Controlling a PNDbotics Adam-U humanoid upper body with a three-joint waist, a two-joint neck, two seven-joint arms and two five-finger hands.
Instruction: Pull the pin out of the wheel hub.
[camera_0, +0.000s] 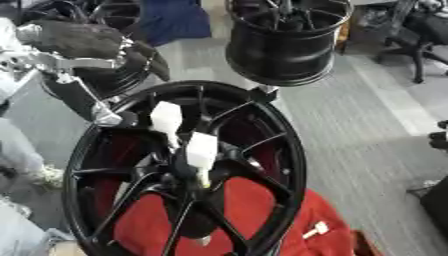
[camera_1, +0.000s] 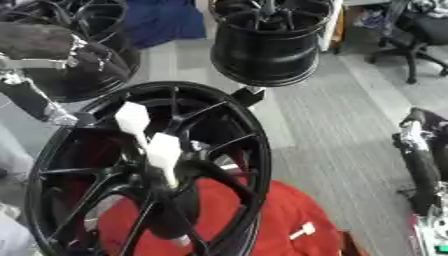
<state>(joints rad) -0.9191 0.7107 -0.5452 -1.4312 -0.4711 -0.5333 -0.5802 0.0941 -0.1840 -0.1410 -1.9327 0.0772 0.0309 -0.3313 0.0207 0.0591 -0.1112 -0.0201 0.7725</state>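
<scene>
Grey floor lies behind the black wheel hub (camera_0: 184, 170), whose white pins (camera_0: 201, 150) stand at its centre, left hand (camera_0: 83, 40) up-left, well apart, fingers open, holding nothing.

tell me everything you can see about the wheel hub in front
The wheel hub is a glossy black rim with thin spokes running to its centre, seemingly metal. It lies nearly flat, slightly tilted, filling the lower left of both views. Two white pins stick out near its centre. Red cloth shows through the spokes. No hand touches it.
</scene>
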